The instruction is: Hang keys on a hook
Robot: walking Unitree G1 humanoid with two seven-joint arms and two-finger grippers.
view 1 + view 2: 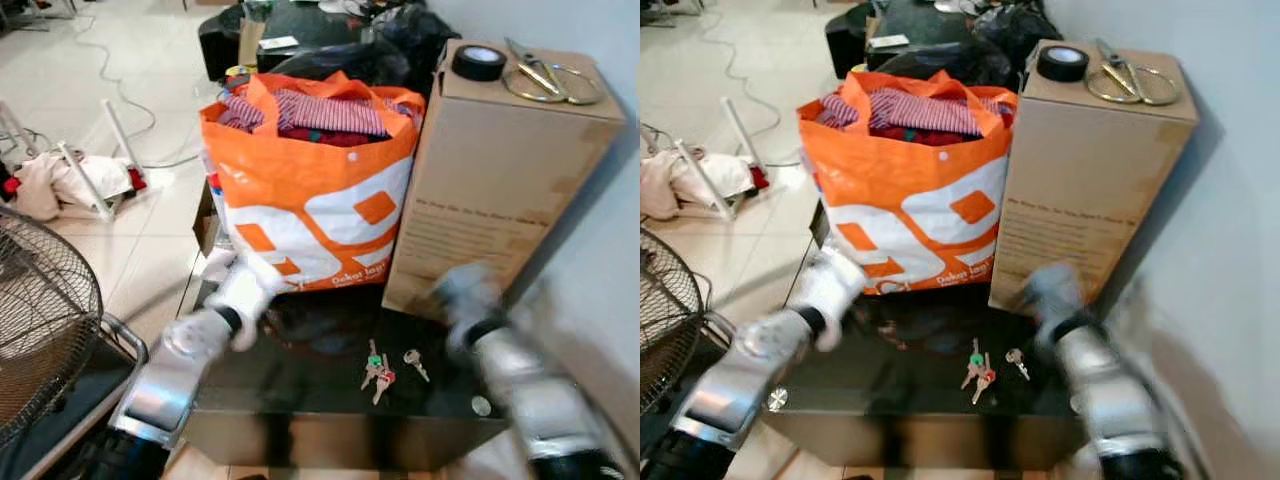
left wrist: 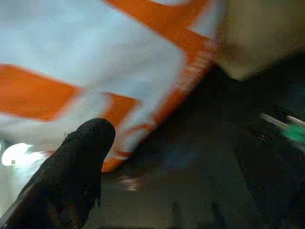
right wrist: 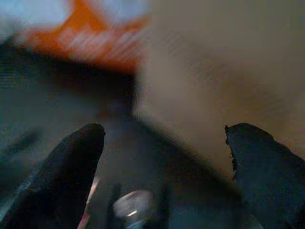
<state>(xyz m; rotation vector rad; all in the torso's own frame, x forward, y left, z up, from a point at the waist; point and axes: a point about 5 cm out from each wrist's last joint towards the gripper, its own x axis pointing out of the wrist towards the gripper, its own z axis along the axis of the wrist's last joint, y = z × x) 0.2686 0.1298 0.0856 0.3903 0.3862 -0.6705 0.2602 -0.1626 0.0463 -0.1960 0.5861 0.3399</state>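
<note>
Fingers (image 3: 71, 162) of the right gripper (image 3: 164, 157) stand wide apart beside the cardboard box (image 1: 500, 180); the left gripper (image 2: 71, 176) nears the orange bag (image 1: 310, 190), spread wide too. Keys (image 1: 378, 370) lie loose on the dark counter (image 1: 300, 400): light, hard, slippery, probably best pinched at the ring.

Left arm (image 1: 215, 325): smeared by motion blur in the eye views; its fingertips cannot be made out there.
Right arm (image 1: 505, 355): likewise blurred, the forearm cut off by the lower edge.
Left gripper (image 2: 71, 176): two dark fingers are seen, cropped at the corners; the spread is wide.
Keys (image 1: 378, 370): a bunch and one separate key beside it.
Fan (image 1: 40, 320): cut off by the left edge.
Bag print (image 1: 362, 275): partly legible.
</note>
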